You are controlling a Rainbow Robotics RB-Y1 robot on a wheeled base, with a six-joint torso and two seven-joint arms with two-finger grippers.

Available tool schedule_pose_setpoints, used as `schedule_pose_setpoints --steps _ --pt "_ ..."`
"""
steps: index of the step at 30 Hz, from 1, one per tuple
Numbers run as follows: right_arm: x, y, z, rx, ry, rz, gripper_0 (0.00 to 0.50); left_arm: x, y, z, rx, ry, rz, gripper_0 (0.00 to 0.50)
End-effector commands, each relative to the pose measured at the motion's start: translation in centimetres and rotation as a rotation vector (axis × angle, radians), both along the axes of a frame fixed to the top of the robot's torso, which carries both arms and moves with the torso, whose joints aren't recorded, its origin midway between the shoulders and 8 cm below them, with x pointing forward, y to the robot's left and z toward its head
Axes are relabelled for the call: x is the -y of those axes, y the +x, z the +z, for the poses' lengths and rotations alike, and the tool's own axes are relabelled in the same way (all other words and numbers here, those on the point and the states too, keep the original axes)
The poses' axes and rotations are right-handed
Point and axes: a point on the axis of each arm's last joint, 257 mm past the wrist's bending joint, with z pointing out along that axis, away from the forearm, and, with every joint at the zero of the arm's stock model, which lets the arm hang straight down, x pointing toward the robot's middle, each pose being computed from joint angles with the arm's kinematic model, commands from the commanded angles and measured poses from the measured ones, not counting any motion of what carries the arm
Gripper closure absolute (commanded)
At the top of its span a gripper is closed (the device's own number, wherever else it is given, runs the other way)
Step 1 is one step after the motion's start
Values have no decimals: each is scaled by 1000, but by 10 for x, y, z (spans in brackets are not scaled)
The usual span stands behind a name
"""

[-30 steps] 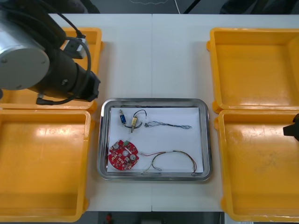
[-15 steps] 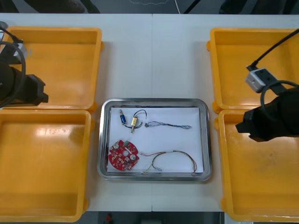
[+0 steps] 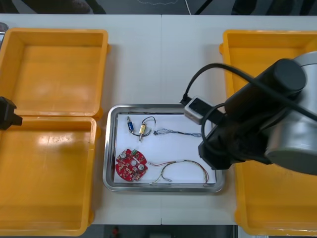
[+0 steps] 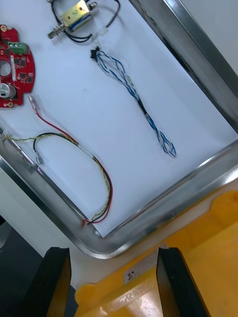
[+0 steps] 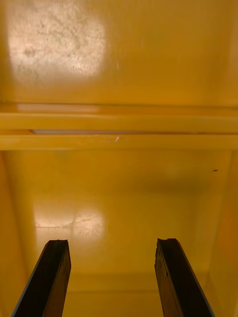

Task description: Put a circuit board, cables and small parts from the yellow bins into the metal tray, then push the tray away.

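Right wrist view: we are hovering our right gripper (image 4: 111, 252) spread, empty, seemingly just beside the shiny rectangular metal tray (image 4: 198, 54); left gripper (image 5: 111, 245) likewise, well left.

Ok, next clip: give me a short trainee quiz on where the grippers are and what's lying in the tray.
1. True or false: the right gripper is open, with nothing between its fingers.
2. The left gripper hangs over: A) the yellow bins, B) a cardboard box, C) a blue cloth.
3. In the metal tray, which cable lies right beside the red circuit board?
Key: 1 true; 2 A; 3 the red and yellow cable.
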Motion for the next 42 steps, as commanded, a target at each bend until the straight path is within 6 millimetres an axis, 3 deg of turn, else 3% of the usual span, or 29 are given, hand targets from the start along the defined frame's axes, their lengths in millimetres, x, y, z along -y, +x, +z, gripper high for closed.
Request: schedule_pose_setpoints --steps 1,8,18,31,42 --pt "-37 -7 -7 72 -120 237 0 -18 -17 -11 -44 69 -55 0" --pt "-70 -14 -48 22 -212 437 0 -21 -21 -20 -52 73 -61 0" --pt "-104 -34 -81 28 -263 588 0 -20 -24 -25 -65 78 -80 0" --pt "-113 -50 -120 18 -331 628 0 -20 -24 -25 -65 78 -80 0" --pt "-111 -47 -142 19 -356 614 0 -20 -24 -25 -65 78 -80 0"
